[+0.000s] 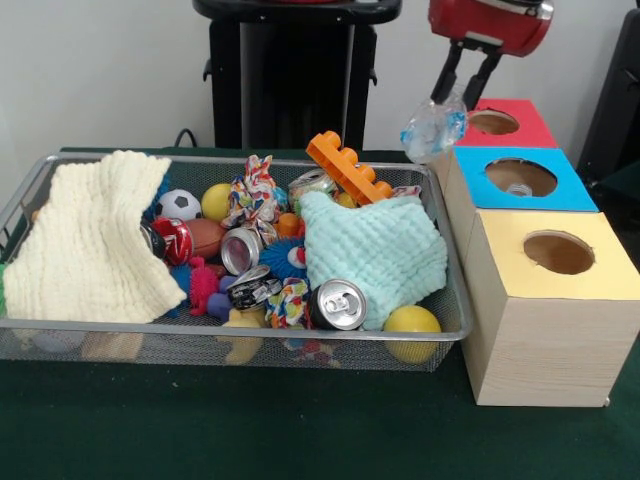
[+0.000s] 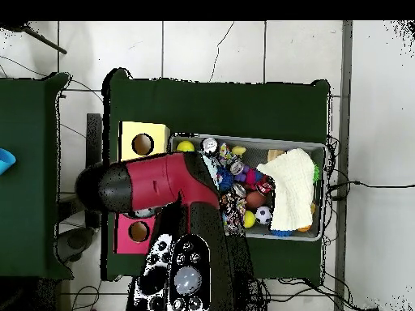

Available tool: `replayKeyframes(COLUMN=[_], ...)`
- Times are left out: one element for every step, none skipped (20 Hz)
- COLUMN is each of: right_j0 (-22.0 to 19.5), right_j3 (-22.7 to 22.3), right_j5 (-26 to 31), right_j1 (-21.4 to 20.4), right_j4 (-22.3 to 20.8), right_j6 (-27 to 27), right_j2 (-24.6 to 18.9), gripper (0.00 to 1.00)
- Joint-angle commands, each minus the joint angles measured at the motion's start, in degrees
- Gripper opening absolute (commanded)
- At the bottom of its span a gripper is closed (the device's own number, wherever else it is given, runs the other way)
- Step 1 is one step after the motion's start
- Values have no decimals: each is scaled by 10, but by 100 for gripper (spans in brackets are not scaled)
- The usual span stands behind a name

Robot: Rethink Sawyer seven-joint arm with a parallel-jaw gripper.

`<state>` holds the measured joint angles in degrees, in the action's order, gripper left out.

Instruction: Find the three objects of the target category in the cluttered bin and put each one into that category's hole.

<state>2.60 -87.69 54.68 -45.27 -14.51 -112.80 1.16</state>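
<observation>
The fingers (image 1: pixel 452 108) are pinching a crumpled clear bottle (image 1: pixel 433 128), hanging beside the red box (image 1: pixel 528 128), not yet over its hole (image 1: pixel 493 122). Nothing's dropped yet; the bin (image 1: pixel 452 300) looks packed.

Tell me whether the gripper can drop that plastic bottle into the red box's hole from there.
Not yet: the gripper holds the crumpled plastic bottle just beside the red box's hole, not over it.
</observation>
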Motion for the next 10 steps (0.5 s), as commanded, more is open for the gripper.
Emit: replayKeyframes(right_j0=[12,15,18,21,24,26,29,31,33,35], right_j3=[35,37,40,38,41,43,45,47,48,48], right_j5=[66,66,66,64,66,65,63,62,59,57], right_j1=[33,35,37,36,39,42,46,49,51,53], right_j4=[26,28,30,32,34,35,36,37,39,41], right_j6=[-103,-105,-108,-110,-113,-116,-119,-120,-121,-122], right_j2=[-10,-9,-8,-6,-4,-2,0,1,3,4], gripper=[0,0,0,0,0,0,0,0,0,0])
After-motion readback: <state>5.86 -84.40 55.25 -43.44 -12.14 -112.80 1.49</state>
